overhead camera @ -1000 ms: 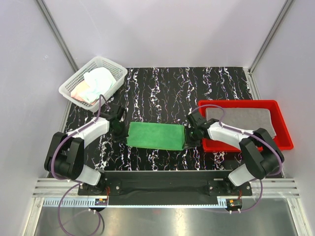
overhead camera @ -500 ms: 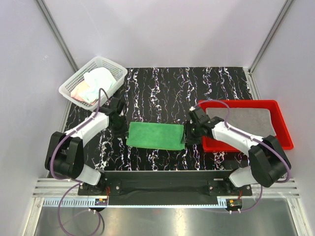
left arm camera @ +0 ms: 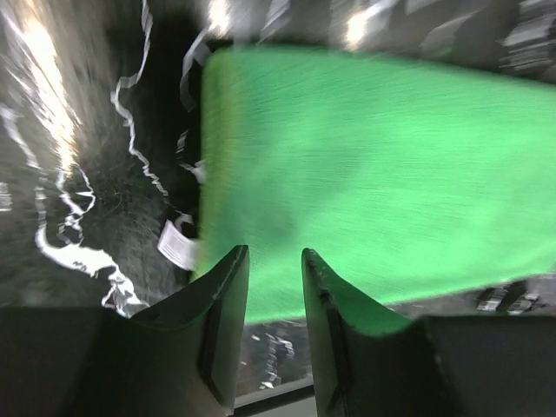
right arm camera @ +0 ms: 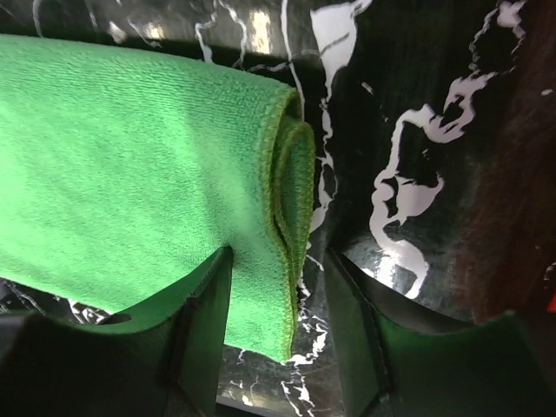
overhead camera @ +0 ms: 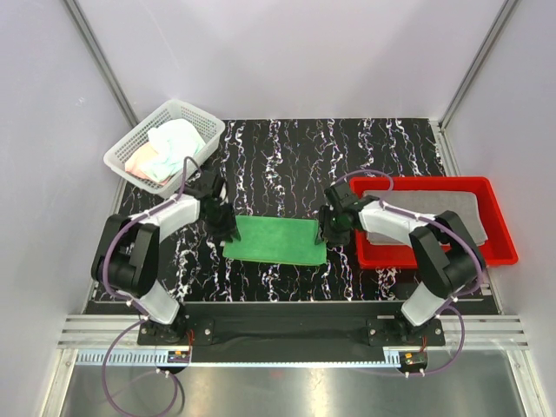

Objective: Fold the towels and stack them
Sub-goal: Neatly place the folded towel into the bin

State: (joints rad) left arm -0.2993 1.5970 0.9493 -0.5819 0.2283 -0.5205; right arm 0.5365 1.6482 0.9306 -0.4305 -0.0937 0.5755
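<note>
On the black marbled worktop (overhead camera: 287,156), seen from above, a green towel (overhead camera: 274,241) lies flat as a long folded strip between the two arms. The left fingers (overhead camera: 228,231) sit at its left end and the right fingers (overhead camera: 330,228) at its right end. A grey towel (overhead camera: 434,213) lies in the red tray (overhead camera: 502,252) to the right. Pale towels (overhead camera: 169,143) are heaped in the basket (overhead camera: 122,161) at the far left.

At the left wrist the picture is blurred. The left fingers (left arm camera: 221,321) stand a narrow way apart with nothing pinched between them. The green towel (left arm camera: 373,174) lies on the worktop beyond them, its near edge showing through the gap. A small white tag (left arm camera: 178,246) sticks out by its corner.

At the right wrist, the right fingers (right arm camera: 200,330) are parted somewhat wider and straddle the doubled end of the green towel (right arm camera: 130,165). They do not squeeze it, since dark worktop shows between the hem and one finger.

The towel looks light, soft and limp, with a napped pile that should not slip in a grip. Lifted, it would likely sag, and its layers could slide apart. The stitched hem at the short ends seems the best place to hold, pinching both layers near the corners. A shallow pinch risks catching the upper layer alone and undoing the fold.
</note>
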